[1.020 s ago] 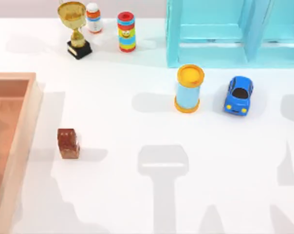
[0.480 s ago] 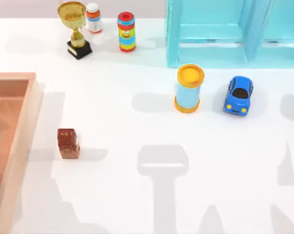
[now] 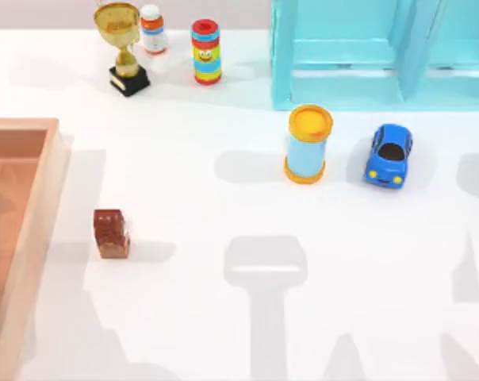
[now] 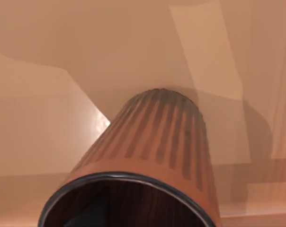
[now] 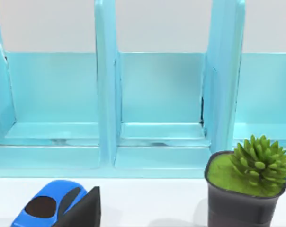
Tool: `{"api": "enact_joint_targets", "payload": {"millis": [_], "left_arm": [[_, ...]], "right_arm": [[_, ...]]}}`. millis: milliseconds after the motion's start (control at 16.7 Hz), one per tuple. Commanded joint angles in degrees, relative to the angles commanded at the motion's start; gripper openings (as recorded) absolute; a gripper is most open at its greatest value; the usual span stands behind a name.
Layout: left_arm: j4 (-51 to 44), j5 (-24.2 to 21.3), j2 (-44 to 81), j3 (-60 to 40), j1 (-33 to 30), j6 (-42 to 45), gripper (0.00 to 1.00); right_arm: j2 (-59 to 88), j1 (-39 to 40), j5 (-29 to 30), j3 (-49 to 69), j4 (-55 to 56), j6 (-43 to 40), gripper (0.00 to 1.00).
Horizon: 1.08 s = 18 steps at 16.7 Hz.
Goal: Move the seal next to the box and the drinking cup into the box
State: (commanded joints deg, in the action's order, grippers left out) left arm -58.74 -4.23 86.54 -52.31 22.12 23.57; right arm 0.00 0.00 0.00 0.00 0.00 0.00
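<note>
left wrist view: ribbed tapered drinking cup (image 4: pixel 157 142) over the box (image 4: pixel 62 71)'s glossy floor; claw state unclear.

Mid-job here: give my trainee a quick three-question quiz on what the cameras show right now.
1. True or false: the seal lies inside the box.
2. Which stands nearest the blue toy car? A) gold trophy B) light-blue cylinder C) seal
3. Fill in: in the left wrist view, the drinking cup is seen against the box's orange-brown ____.

Key: 1 false, it lies on the table beside the box; 2 B; 3 inside.
</note>
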Motion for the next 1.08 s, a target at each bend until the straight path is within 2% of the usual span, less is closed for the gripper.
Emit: {"api": "enact_joint_targets", "payload": {"millis": [300,600,840,1080], "left_arm": [[0.1,0.4,0.0,-0.8,-0.2,-0.2,1.0],[-0.3,3.7,-0.7,-11.0,-0.8,-1.6,1.0],[-7.4,4.7,-1.8,-18.9,0.1,-1.2,1.0],[-18.8,2.3,-2.6,-21.3,0.2,-0.6,1.0]], "right_arm": [[0.0,0.0,0.0,0.0,0.0,0.0,1.0],[0.0,0.0,0.0,0.0,0.0,0.0,1.0],[0.0,0.0,0.0,0.0,0.0,0.0,1.0],[0.0,0.0,0.0,0.0,0.0,0.0,1.0]]}}
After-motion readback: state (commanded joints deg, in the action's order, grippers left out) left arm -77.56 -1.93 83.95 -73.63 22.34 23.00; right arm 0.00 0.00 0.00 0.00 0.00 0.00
